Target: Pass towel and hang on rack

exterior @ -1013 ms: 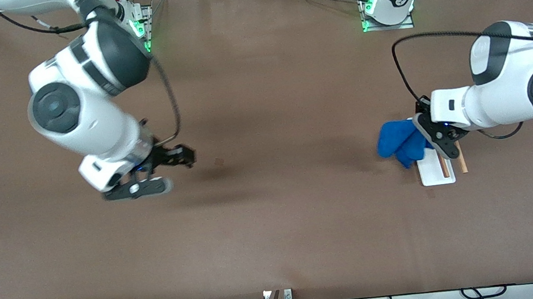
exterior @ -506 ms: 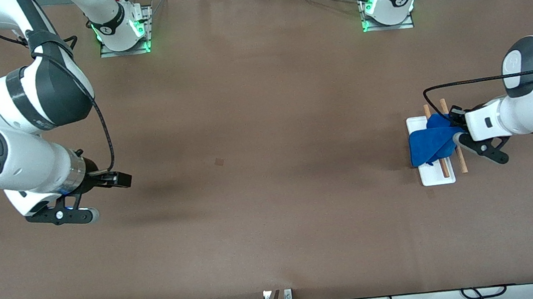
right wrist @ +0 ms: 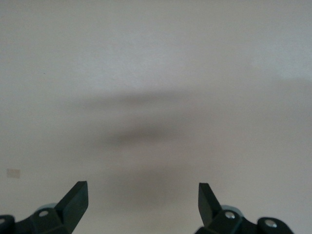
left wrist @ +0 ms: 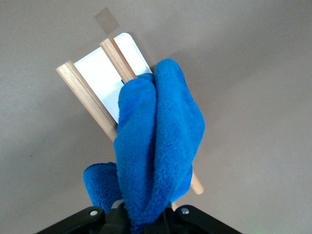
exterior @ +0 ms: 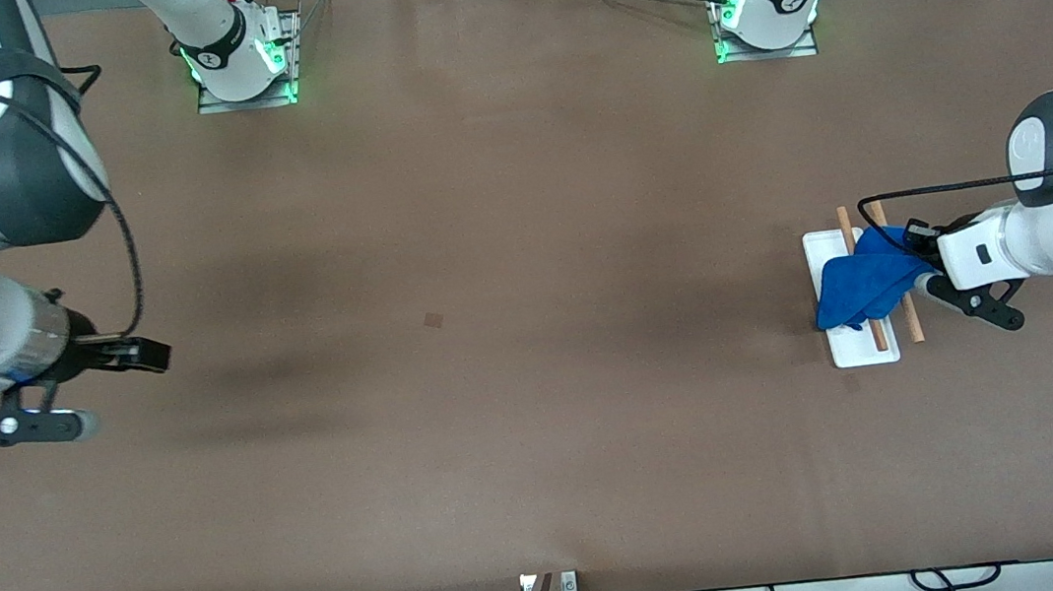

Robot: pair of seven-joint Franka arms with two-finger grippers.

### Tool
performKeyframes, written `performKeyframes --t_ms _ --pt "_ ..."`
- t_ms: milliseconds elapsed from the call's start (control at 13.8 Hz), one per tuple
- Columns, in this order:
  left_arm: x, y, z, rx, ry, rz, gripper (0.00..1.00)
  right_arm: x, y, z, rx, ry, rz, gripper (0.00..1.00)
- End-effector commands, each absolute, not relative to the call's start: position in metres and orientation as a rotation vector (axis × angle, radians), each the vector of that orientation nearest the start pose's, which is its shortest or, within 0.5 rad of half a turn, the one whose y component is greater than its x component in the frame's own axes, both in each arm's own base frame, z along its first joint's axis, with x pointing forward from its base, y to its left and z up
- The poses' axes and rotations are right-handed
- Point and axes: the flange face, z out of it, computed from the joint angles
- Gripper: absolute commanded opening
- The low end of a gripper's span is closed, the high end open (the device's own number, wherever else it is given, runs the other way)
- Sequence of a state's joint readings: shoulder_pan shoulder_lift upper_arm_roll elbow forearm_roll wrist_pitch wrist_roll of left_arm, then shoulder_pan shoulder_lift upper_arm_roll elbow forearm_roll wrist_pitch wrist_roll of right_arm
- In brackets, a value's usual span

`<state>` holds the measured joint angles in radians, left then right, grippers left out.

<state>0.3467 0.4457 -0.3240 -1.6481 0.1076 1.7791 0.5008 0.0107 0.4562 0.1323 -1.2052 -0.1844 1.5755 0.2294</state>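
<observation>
Left gripper clamps the towel draped over the rack, right gripper draws back wide open, so letting go off-centre could slide it off the rods.

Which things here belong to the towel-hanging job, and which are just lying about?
Job:
- blue towel, draped over the rack's rods
- rack
- left pincer, shut on the towel
- right pincer, open, drawing back over bare table

Lying about:
- small brown patch on the table

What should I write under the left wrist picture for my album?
Left gripper shut on fluffy blue towel, draping it over the white-based rack's two wooden rods.
</observation>
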Motion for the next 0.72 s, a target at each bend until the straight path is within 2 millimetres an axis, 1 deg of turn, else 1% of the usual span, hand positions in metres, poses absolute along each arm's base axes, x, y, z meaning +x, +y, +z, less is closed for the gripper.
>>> performKeyframes --t_ms 0,145,217,289,362,434,506,579,651 --pt "0.639 0.06 0.336 -3.104 0.865 0.402 0.01 0.655 0.01 0.535 -3.206 0.196 0.13 1.0" --pt "0.642 0.063 0.333 -3.095 0.916 0.361 0.01 0.639 -0.02 0.55 -3.198 0.149 0.122 1.0" --pt "0.643 0.066 0.334 -3.092 0.931 0.343 0.01 0.635 -0.035 0.556 -3.197 0.109 0.116 1.0" --pt "0.643 0.071 0.327 -3.099 0.928 0.349 0.09 0.633 -0.042 0.562 -3.197 0.082 0.105 1.0" --pt "0.644 0.075 0.323 -3.104 0.924 0.349 0.21 0.631 -0.047 0.565 -3.198 0.087 0.099 1.0" --pt "0.644 0.075 0.322 -3.105 0.924 0.348 0.36 0.626 -0.052 0.576 -3.198 0.1 0.085 1.0" --pt "0.645 0.076 0.318 -3.109 0.922 0.353 0.56 0.619 -0.053 0.584 -3.196 0.107 0.099 1.0" --pt "0.646 0.081 0.318 -3.116 0.911 0.343 0.67 0.613 -0.052 0.592 -3.197 0.106 0.089 1.0" --pt "0.646 0.088 0.319 -3.123 0.899 0.336 0.79 0.61 -0.052 0.593 -3.198 0.105 0.082 1.0"
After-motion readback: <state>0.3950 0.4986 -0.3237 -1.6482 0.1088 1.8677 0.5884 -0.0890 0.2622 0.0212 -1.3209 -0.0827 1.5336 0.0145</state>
